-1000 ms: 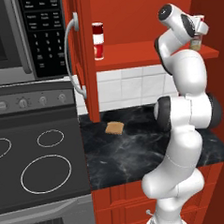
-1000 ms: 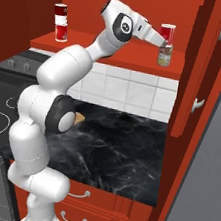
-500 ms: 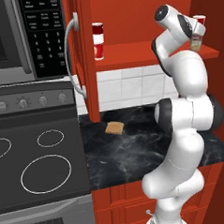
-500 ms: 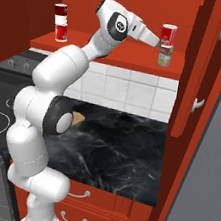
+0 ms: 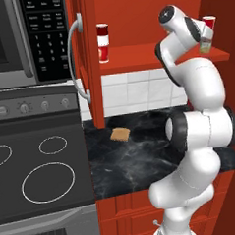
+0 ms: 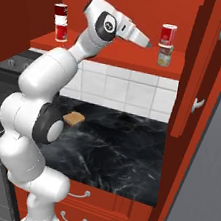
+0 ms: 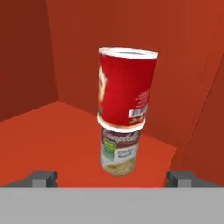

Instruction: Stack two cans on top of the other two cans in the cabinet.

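Both stacks look built, so the task appears essentially finished. On the right part of the cabinet shelf (image 6: 111, 57), a red-and-white can (image 7: 126, 87) sits upright on top of the olive-green-labelled can (image 7: 119, 154), squarely enough that nothing overhangs much; the same pair shows at the shelf's right end in both base views (image 6: 168, 34). Toward the left end of the shelf, well apart from that pair, stands a second stack (image 5: 103, 42) of 2 red-and-white cans, 1 on the other, just beside the open cabinet door (image 5: 91, 67) with its curved grey handle. The end effector (image 6: 147, 44) is empty with its jaws spread wide: in the hand view its 2 tips (image 7: 41, 178) stand far apart at the bottom corners, clear of the right stack and touching neither can. In the right base view it hovers near that stack, level with it but not in contact. Judging from this, all that is left is to draw the arm away from the cabinet without nudging the cans. On the counter (image 5: 141, 157) below lies a small slice of bread (image 5: 120, 134), which has no part in the task.
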